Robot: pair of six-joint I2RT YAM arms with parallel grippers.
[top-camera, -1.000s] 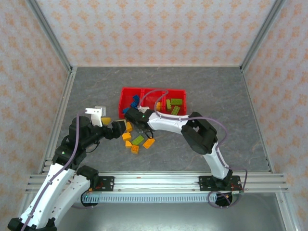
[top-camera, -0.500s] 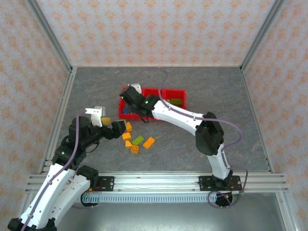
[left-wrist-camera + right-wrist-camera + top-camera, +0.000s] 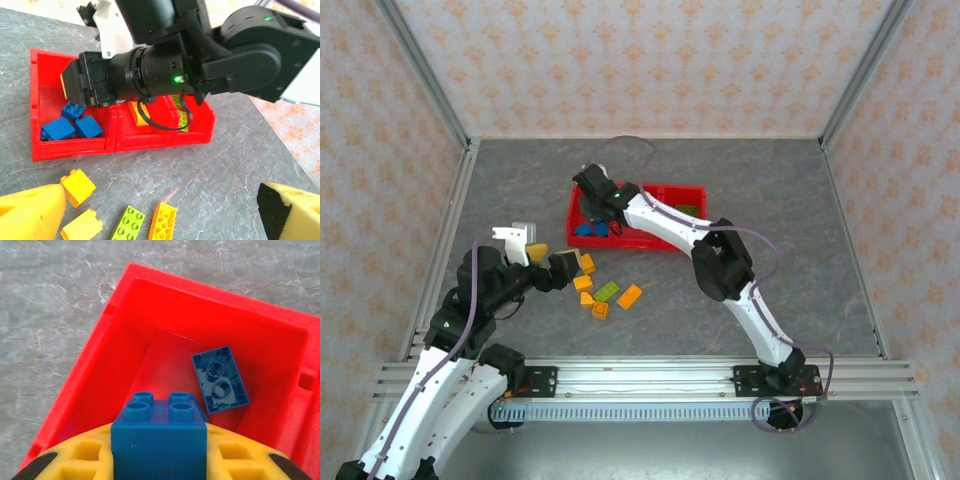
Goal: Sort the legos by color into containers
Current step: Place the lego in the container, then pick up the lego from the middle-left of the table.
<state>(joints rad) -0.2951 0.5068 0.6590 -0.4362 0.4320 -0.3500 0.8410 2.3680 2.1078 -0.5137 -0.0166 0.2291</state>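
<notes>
right gripper (image 3: 590,187) pinches a blue brick (image 3: 159,432) over the left bin (image 3: 125,325) of the red containers (image 3: 150,142).

the brick sits studs up between the yellow pads (image 3: 85,460), with another blue brick (image 3: 220,379) lying studs down on the bin floor below. the left wrist view shows three blue bricks (image 3: 89,126) in that bin, a yellow brick (image 3: 137,111) in the middle bin and green bricks (image 3: 182,119) in the right bin. the left gripper (image 3: 567,268) is held high with its fingers (image 3: 30,215) spread wide and nothing between them, near the loose bricks on the table (image 3: 520,180): two yellow cubes (image 3: 77,186), a lime green plate (image 3: 128,223) and an orange-yellow plate (image 3: 162,222).
</notes>
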